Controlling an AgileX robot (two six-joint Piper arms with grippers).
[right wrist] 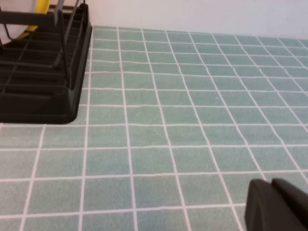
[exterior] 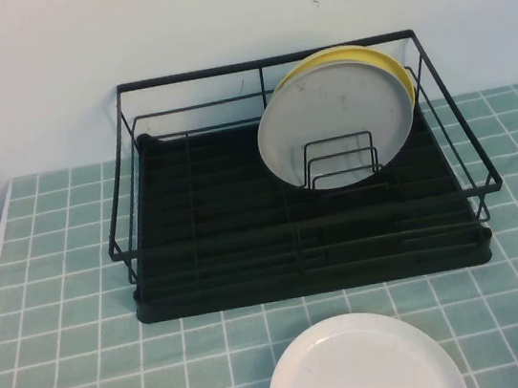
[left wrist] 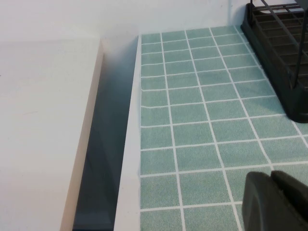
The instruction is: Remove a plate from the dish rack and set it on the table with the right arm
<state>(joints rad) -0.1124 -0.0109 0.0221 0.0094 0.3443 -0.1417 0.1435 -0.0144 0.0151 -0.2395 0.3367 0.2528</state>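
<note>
A pale grey plate [exterior: 330, 116] stands on edge in the upper right of the high frame, leaning inside my black wire dish rack [exterior: 308, 264] with a yellow plate [exterior: 393, 64] tucked directly behind it, its rim peeking out along the top and right. Small upright wire dividers [exterior: 339, 159] cross in front of the grey plate's lower part. The rack sits in the middle of the frame on the teal-tiled tabletop [exterior: 59, 280], backed by a plain white wall [exterior: 74, 46]. At the bottom centre of the same frame a bright white plate [exterior: 362, 365] lies flat on the tiles, just in front of the rack and apart from it. Neither of my arms enters the high frame. In the left wrist picture my left gripper [left wrist: 275, 202] shows only as a dark tip at the lower right, above bare tiles near the tabletop's white edge [left wrist: 129, 159], with a corner of the rack at the upper right; its jaws appear closed together, holding nothing. In the right wrist picture my right gripper [right wrist: 276, 204] likewise sits at the lower right over bare tiles, jaws together and empty, the rack's corner at the upper left.
</note>
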